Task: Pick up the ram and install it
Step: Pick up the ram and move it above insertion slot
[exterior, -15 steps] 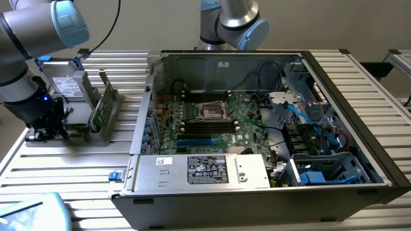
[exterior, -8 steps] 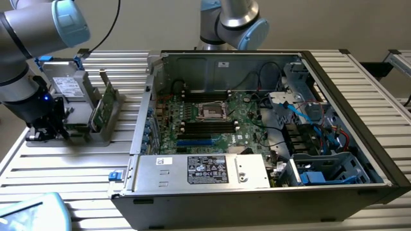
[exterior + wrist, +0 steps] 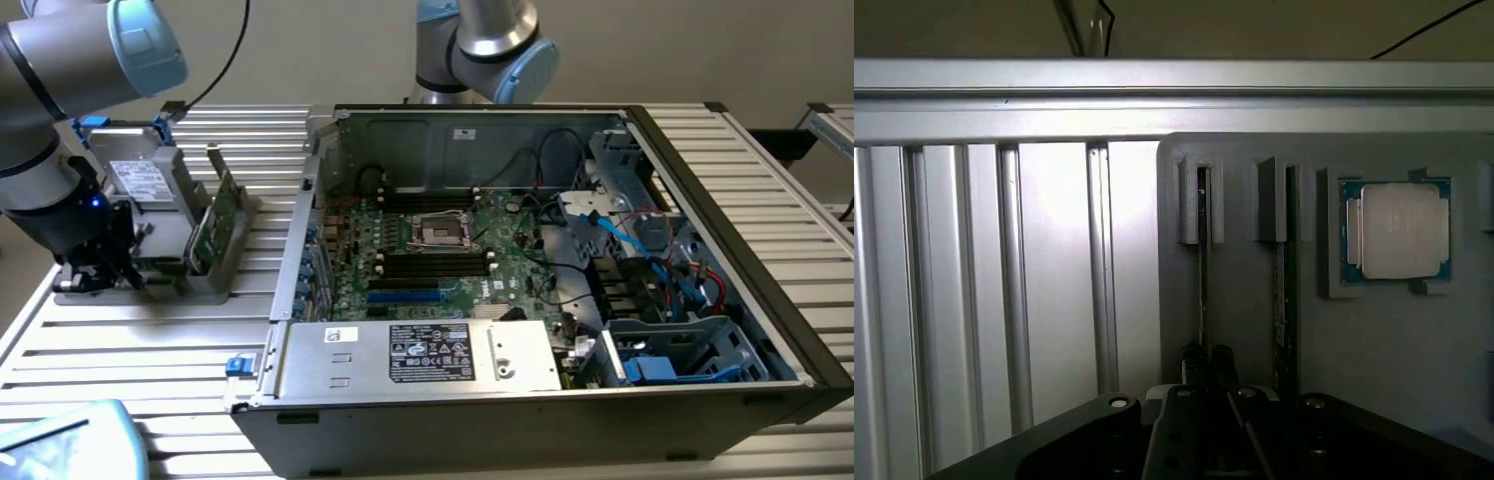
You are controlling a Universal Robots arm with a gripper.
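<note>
Hand (image 3: 1209,360) clamps slim dark ram stick (image 3: 1202,262) standing in grey plastic rack (image 3: 1244,290) | we judge it light, stiff, fragile | best held mid-length, top edge

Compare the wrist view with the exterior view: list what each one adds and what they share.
Wrist view adds: the square processor chip face-on in its recess, and the ram edge-on in its slot, with the pincer closed on it. Exterior view adds: the open computer case with its motherboard. Shared: the grey holder, the slatted table and the pincer at the holder.
</note>
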